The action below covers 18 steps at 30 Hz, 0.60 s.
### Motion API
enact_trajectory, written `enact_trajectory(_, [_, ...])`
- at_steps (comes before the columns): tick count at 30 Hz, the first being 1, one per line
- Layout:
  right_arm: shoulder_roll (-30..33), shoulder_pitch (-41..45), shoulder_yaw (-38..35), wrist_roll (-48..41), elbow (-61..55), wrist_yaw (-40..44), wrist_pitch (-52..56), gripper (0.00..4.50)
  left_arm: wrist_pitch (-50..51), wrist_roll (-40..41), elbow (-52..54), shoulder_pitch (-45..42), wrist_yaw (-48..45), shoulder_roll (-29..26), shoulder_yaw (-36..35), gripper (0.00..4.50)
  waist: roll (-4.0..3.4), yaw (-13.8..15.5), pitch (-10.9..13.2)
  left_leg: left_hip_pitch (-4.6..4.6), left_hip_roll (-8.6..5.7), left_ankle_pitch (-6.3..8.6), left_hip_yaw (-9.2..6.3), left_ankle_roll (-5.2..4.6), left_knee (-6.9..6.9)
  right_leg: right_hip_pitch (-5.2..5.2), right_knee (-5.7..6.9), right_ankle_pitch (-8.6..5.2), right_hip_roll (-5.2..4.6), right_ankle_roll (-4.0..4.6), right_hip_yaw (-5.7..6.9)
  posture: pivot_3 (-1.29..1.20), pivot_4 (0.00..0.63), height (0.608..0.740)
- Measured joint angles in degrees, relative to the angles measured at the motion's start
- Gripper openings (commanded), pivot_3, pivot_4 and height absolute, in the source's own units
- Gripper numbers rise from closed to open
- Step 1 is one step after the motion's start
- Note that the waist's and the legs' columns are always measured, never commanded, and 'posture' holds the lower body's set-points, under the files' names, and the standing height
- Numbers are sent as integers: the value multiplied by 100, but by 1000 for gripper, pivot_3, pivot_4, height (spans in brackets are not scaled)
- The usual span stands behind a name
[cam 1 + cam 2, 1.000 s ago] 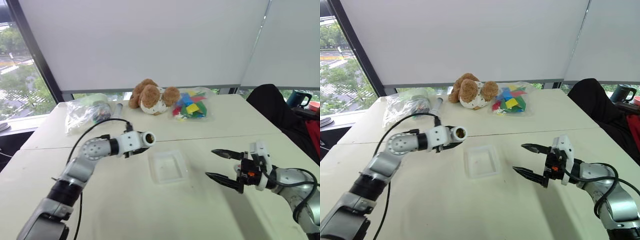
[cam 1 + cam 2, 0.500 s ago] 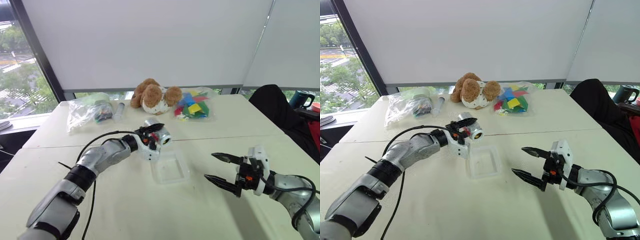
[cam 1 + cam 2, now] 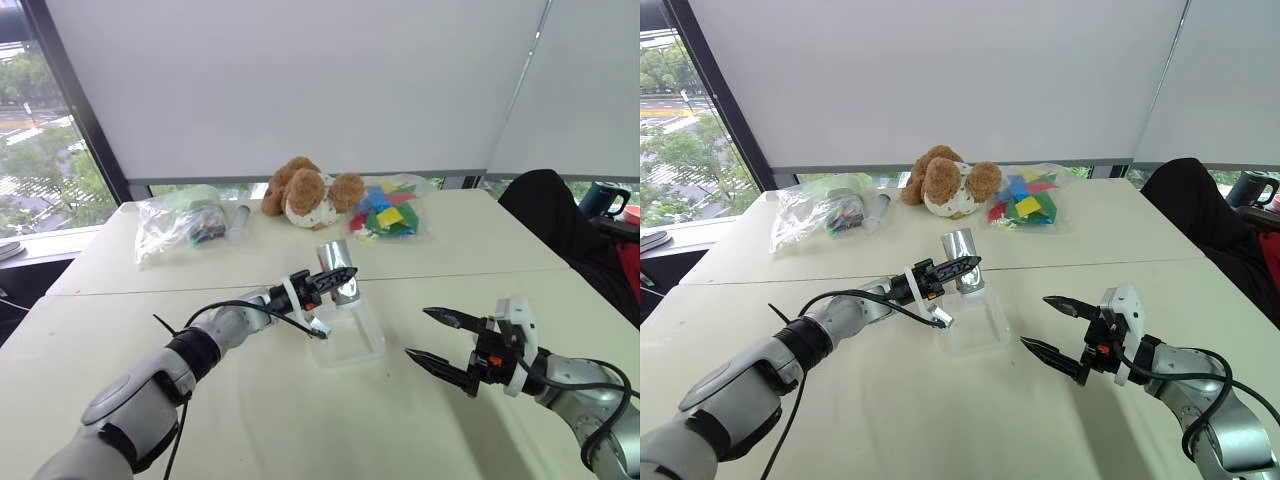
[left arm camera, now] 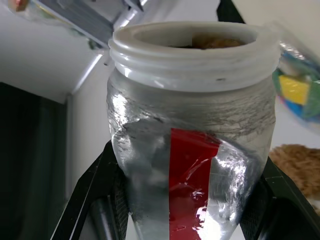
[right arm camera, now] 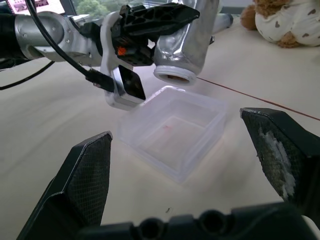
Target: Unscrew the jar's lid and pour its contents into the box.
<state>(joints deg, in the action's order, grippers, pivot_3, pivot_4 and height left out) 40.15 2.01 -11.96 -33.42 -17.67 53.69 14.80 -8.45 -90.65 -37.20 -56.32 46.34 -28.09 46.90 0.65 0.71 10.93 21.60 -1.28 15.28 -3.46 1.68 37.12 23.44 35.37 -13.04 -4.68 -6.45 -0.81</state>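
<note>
I hold the jar [image 3: 337, 272] clamped in the left claw [image 3: 322, 281], mouth down over the box [image 3: 349, 338]; right claw [image 3: 438, 339] gapes empty. Off-centre tilt would likely spill pellets outside it.

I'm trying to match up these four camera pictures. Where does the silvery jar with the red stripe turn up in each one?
Left eye view: the jar, centre, tipped mouth-down over the clear box.
Right eye view: the jar, centre, above the box.
Left wrist view: the jar, close up, red stripe facing the camera.
Right wrist view: the jar, upper middle, mouth down.
Shared landmark: the teddy bear.
</note>
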Motion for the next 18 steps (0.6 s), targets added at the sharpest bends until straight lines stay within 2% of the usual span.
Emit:
enact_trajectory(5, [-56, 1, 0, 0, -2, -22, 0, 4476, 389, -153, -9, 0, 371, -58, 131, 2070, 0, -7, 0, -1, 0, 0, 0, 0, 0, 1, 3, 0, 0, 0, 0, 0, 150, 740])
enact_trajectory(11, [-113, 4, 22, 2, -2, -34, -1, 4476, 348, -53, 57, 0, 480, -251, 145, 2070, 0, -3, 0, 0, 0, 0, 1, 0, 0, 1, 4, 0, -1, 1, -1, 0, 150, 740])
enact_trajectory(15, [-138, 27, 45, 2, -1, -30, -1, 4476, -642, 837, 219, 1, 57, -351, -53, 2070, 0, 1, 0, -1, 0, 0, 1, 1, 1, 1, 4, 1, -4, 1, -1, 0, 150, 740])
enact_trajectory(18, [-146, 45, 56, 0, 12, 13, -1, 4476, -2022, 2289, 319, 49, -752, -658, -426, 2070, 0, -26, 0, -3, 3, 0, 1, 1, -2, 6, 8, 2, -4, 3, -2, 0, 150, 740])
